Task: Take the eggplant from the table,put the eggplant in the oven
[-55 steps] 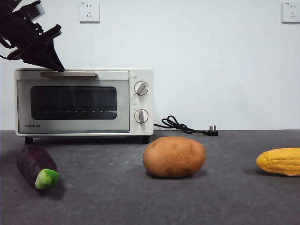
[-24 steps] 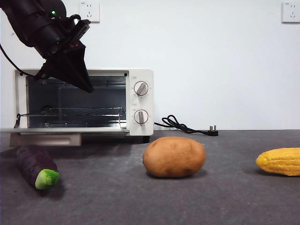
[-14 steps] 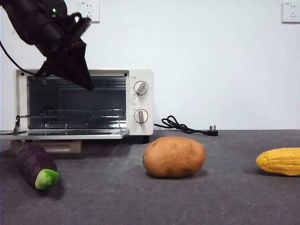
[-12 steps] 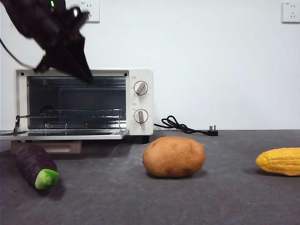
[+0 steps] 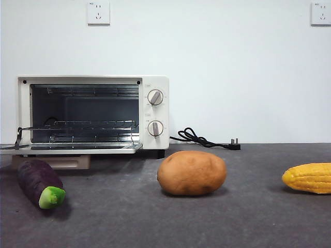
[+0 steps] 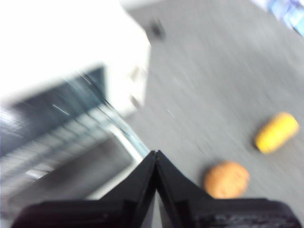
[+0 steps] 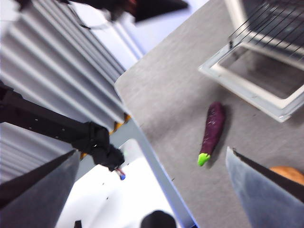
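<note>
The oven is standing with its door folded fully down and the wire rack exposed; 2.2 s ago the door was closed with a gripper at the handle. That gripper is now gone from the front view. The left gripper is moving clear of the oven, its jaws pressed together and holding nothing. The right gripper is waiting high over the counter, jaws spread wide apart and empty. The eggplant is lying on the counter just before the open door, green cap toward the camera, untouched. The potato and corn are lying apart from it. Judgement: access is cleared; the eggplant pick is the next step.
</note>
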`<move>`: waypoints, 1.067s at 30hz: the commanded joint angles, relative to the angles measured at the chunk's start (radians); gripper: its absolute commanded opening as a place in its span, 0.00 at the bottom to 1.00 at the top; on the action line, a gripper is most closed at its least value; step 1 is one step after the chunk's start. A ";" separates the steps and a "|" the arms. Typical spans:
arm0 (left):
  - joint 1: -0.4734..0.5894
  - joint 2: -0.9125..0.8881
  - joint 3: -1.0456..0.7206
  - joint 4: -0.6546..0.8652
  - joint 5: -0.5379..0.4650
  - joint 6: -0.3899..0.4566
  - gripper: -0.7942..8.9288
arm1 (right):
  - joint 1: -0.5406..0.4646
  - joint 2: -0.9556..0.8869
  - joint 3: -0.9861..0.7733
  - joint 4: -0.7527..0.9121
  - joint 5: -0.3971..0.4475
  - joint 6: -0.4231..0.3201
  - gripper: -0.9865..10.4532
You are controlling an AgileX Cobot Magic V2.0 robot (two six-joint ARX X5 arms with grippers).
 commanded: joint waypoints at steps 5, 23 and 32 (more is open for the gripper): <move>0.000 -0.286 -0.007 -0.039 -0.198 -0.030 0.08 | 0.115 0.103 0.005 0.004 0.040 -0.010 0.66; 0.000 -0.578 -0.007 -0.358 -0.303 -0.057 0.08 | 0.453 0.515 0.005 0.203 0.371 0.024 0.66; 0.000 -0.578 -0.007 -0.367 -0.303 -0.057 0.08 | 0.533 0.725 0.005 0.285 0.550 0.085 0.66</move>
